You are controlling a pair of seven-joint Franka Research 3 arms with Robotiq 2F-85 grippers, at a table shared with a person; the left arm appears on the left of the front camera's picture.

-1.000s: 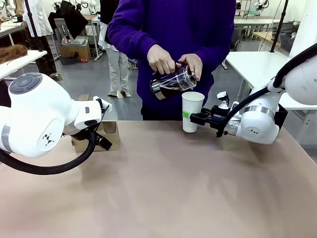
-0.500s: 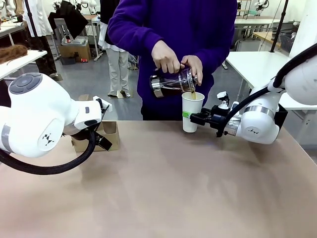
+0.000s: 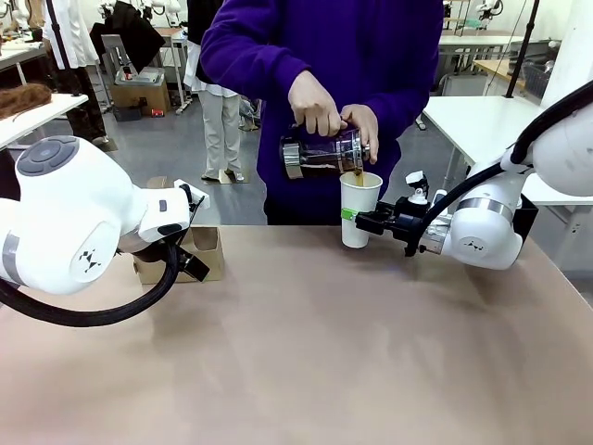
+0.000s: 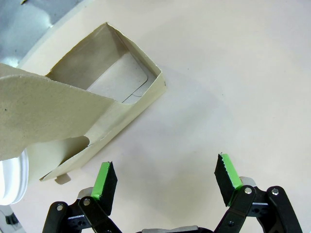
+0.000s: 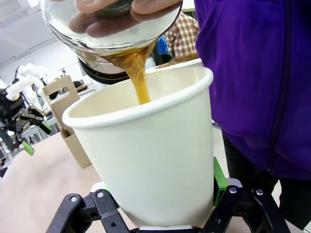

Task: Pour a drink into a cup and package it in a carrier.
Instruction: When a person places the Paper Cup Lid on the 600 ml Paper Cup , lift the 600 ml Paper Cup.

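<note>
The cup (image 5: 150,165) stands upright at the far edge of the table (image 3: 306,352), its lower half clamped between the jaws of the right gripper (image 5: 159,184), whose forearm lies level. Above the rim, the person's two hands (image 3: 315,104) tilt the jug (image 3: 322,153), and the drink (image 5: 137,77) streams in. The left gripper (image 4: 166,177) points down just beside the carrier (image 4: 97,111), jaws wide apart and empty.
</note>
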